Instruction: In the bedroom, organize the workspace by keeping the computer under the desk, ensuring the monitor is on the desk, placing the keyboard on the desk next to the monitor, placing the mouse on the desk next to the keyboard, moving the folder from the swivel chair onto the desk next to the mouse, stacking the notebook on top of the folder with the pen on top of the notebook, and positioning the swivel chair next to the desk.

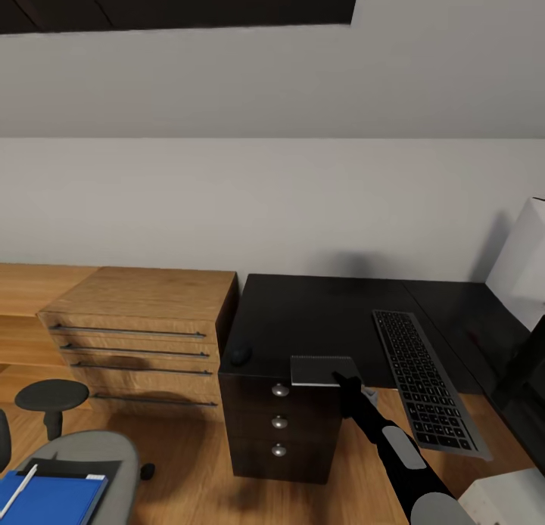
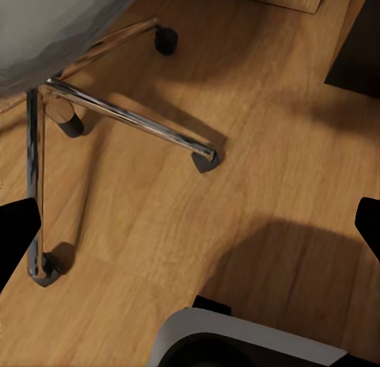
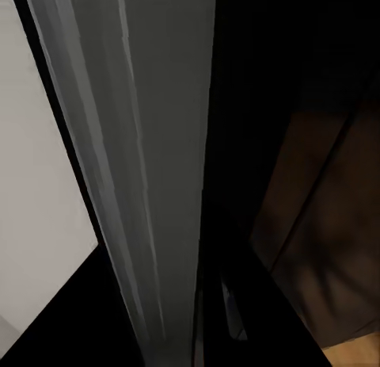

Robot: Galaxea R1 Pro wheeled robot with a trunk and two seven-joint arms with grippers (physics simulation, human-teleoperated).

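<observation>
Holding a small thin grey notebook (image 1: pixel 322 371) at the glossy black worktop (image 1: pixel 318 313) front edge, the right hand (image 1: pixel 342 381) grips it half overhanging; released here it could tip off; left hand (image 2: pixel 190 224) wide above floor; bright blue folder (image 1: pixel 47 498) with pale pen (image 1: pixel 17 491) waits on grey swivel chair (image 1: pixel 91 449); small black mouse (image 1: pixel 241 355) and dark-keyed keyboard (image 1: pixel 425 381) lie beyond.
</observation>
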